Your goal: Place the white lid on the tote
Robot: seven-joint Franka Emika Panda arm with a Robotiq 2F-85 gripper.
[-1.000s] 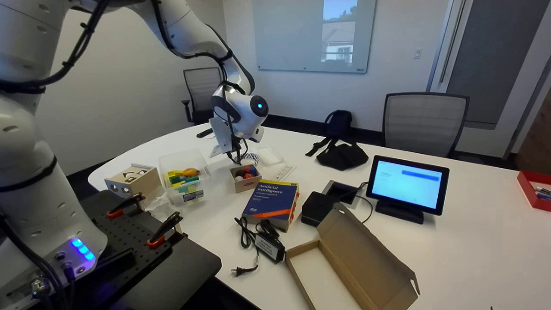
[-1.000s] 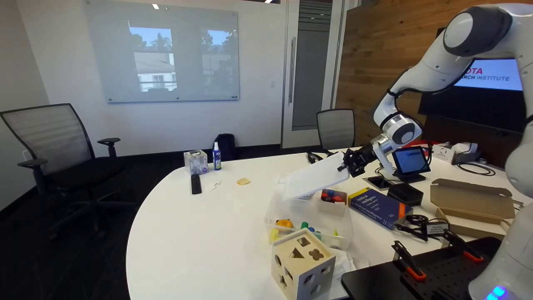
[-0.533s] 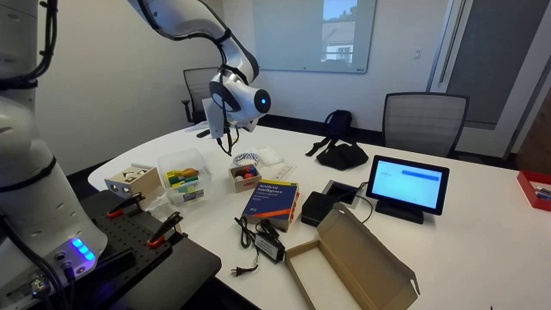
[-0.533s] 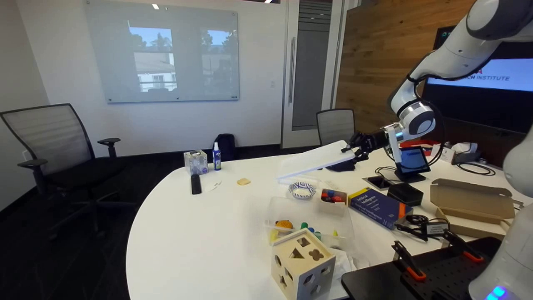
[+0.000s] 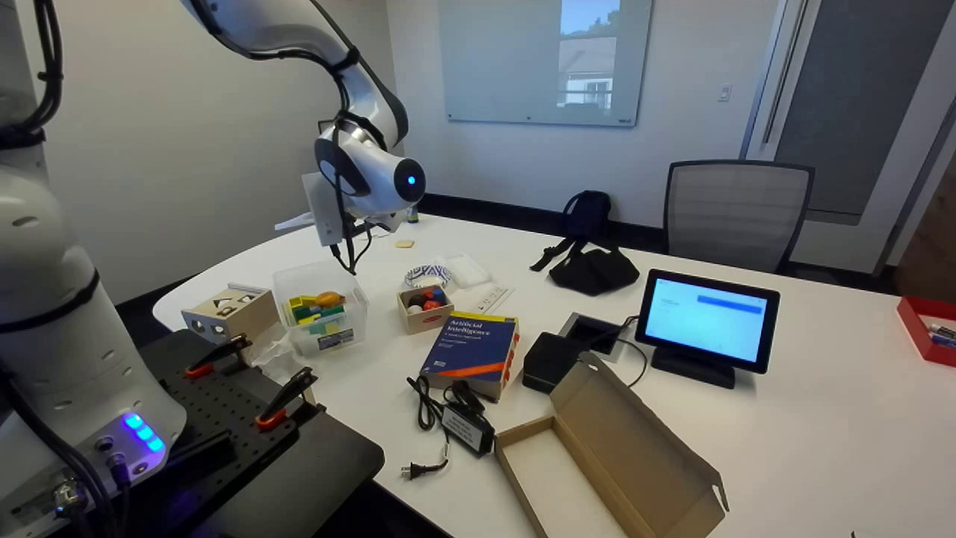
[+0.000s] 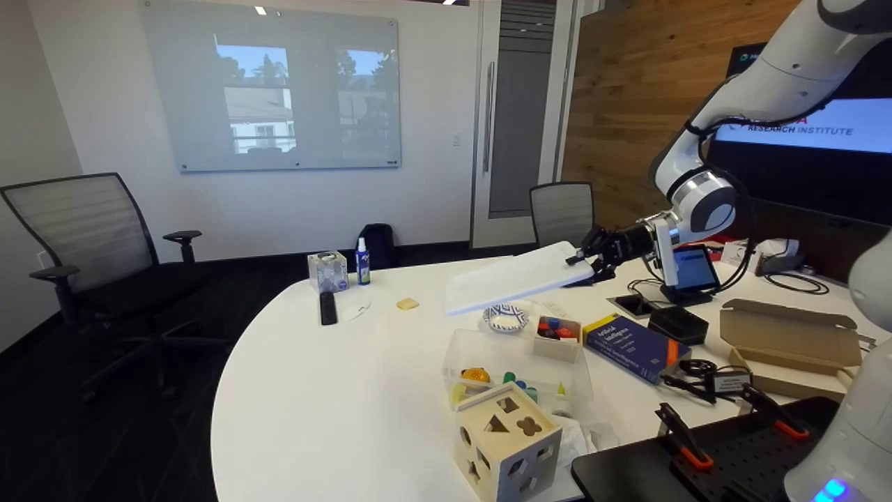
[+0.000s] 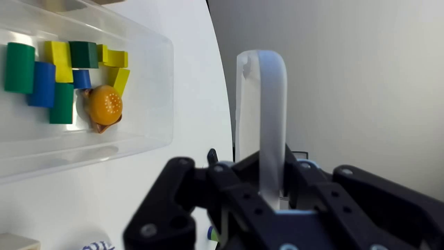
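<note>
The white lid (image 6: 516, 280) is a flat, whitish rectangle held in the air in an exterior view, its far end tilted down. In the wrist view the lid (image 7: 273, 111) stands edge-on between the fingers. My gripper (image 6: 582, 266) is shut on one end of it; in the wrist view the gripper (image 7: 272, 166) has a finger on either side. In an exterior view the lid (image 5: 293, 222) is mostly hidden behind the wrist. The clear tote (image 5: 317, 272) sits open on the table with blocks inside. The tote also shows in the wrist view (image 7: 152, 100), left of the lid.
A wooden shape cube (image 6: 507, 446) stands beside the tote. A small wooden box (image 5: 426, 323), a patterned bowl (image 6: 506, 318) and a blue book (image 5: 470, 345) lie near it. An open cardboard box (image 5: 620, 448) and a screen (image 5: 709, 321) stand farther off.
My gripper has lifted the lid and tilted it flatter, then carried it towards the tote's side. The bowl, hidden behind the lid before, now shows. The tote has not visibly moved.
</note>
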